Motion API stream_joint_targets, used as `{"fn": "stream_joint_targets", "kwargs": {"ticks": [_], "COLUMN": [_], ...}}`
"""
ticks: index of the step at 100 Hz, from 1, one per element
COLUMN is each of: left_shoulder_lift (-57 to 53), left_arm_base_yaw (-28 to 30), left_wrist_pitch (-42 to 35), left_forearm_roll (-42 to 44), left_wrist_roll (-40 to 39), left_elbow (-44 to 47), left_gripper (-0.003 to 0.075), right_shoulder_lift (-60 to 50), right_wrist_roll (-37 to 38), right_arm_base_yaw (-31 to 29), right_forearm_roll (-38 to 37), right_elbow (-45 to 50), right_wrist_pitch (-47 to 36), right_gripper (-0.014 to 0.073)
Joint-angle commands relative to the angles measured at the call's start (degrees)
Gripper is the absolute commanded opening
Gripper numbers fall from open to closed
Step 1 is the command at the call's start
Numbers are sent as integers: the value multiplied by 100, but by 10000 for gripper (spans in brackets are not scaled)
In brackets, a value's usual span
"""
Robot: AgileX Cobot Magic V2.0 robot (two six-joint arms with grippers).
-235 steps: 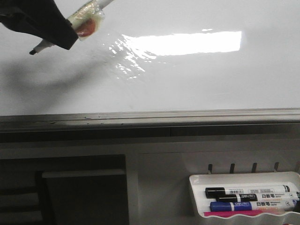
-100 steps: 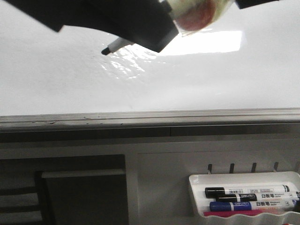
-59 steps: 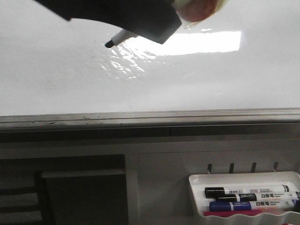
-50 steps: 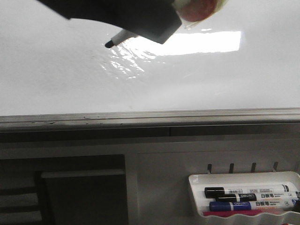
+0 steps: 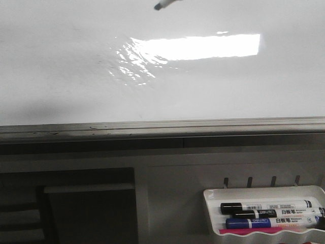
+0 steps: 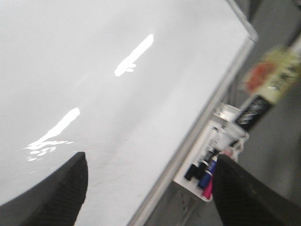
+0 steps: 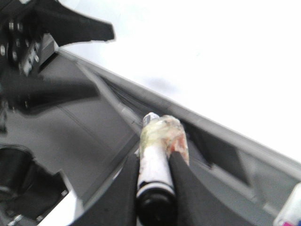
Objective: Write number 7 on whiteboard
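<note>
The whiteboard (image 5: 213, 86) fills the upper half of the front view, glossy with a bright glare patch, and a grey frame runs along its lower edge. No number 7 or dark stroke shows on it. Only the black tip of the marker (image 5: 163, 5) shows at the top edge; both grippers are out of the front view. In the right wrist view my right gripper (image 7: 155, 160) is shut on the white marker (image 7: 154, 165), which has tape round its barrel. My left gripper (image 6: 150, 162) is open and empty in front of the whiteboard (image 6: 94, 94). The taped marker (image 6: 263, 89) shows beside it.
A small white tray (image 5: 264, 194) hangs below the board at the lower right, holding black, blue and pink markers. It also shows in the left wrist view (image 6: 229, 112). The left arm (image 7: 70, 23) shows dark in the right wrist view.
The left gripper has moved out of the front view. The marker tip has risen from the middle left of the board to its top edge.
</note>
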Motion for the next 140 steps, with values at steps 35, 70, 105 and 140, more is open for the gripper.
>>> {"fn": "stream_joint_targets", "kwargs": {"ticks": [35,70,105,140], "left_shoulder_lift": [-1219,-1866,-1866,-1866], "left_arm_base_yaw": [2700,3108,3108,3108], "left_wrist_pitch": [-512,-1591,-1676,-1676], "left_forearm_roll": [-1644,-2265,-2265,-2265], "left_wrist_roll": [-466,-466,-466,-466], "left_elbow": [596,1670,1683,1683], "left_gripper": [512,512,512,512], "right_shoulder_lift": [-753,109,1267,2354], "right_wrist_roll": [-200,-1804,-3181,-3367], "right_arm_base_yaw": [2,23,857,1613], "right_forearm_roll": [41,1812,2565,2612], "right_elbow": [224,200,-245,-1008], "right_wrist_pitch": [-1560,-1748,-2547,-3416], "right_gripper": [-52,-52,-52,-52]}}
